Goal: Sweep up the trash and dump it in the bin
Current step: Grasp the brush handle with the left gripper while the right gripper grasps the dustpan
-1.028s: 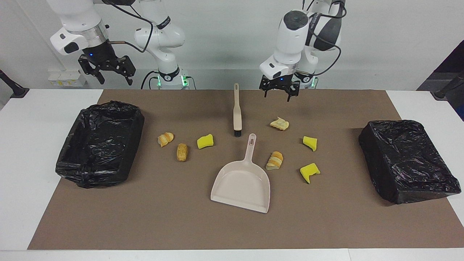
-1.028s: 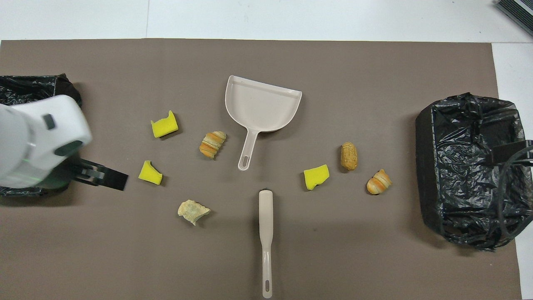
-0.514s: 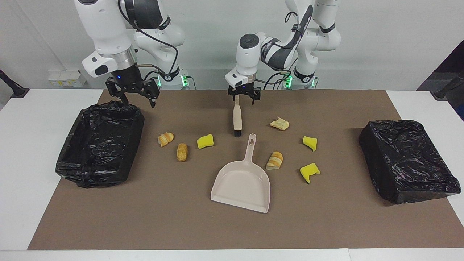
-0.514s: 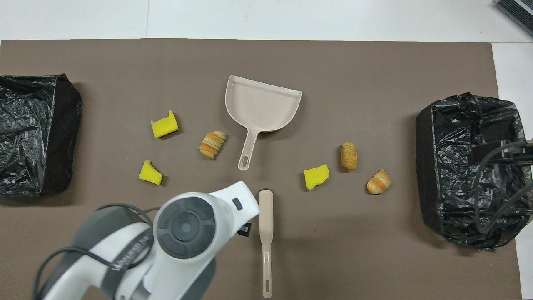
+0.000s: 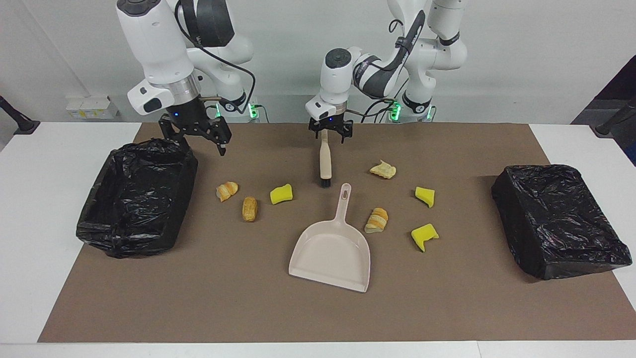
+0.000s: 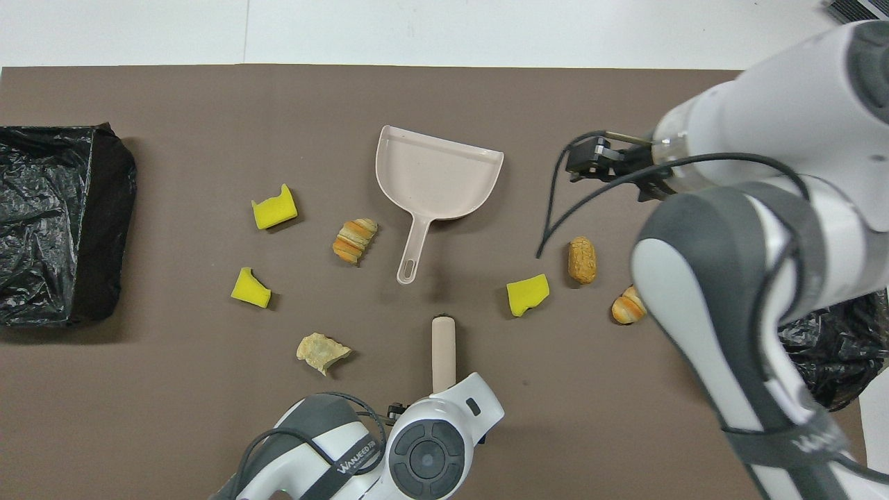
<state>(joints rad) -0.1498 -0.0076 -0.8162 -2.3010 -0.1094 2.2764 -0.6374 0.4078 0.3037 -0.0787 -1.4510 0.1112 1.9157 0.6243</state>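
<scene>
Several trash scraps lie on the brown mat: yellow sponge chunks and bread-like pieces. The beige dustpan lies among them, its handle pointing toward the robots. A beige brush lies flat, nearer to the robots than the dustpan. My left gripper is down at the brush handle's end, and in the overhead view its wrist hides it. My right gripper hangs open and empty over the mat beside the bin.
Two bins lined with black bags stand on the mat, one at the right arm's end and one at the left arm's end. White table borders the mat.
My left gripper swung from over the mat near the pale scrap across to the brush handle and came down on it. My right gripper came down and moved inward from the bin. No object has shifted.
</scene>
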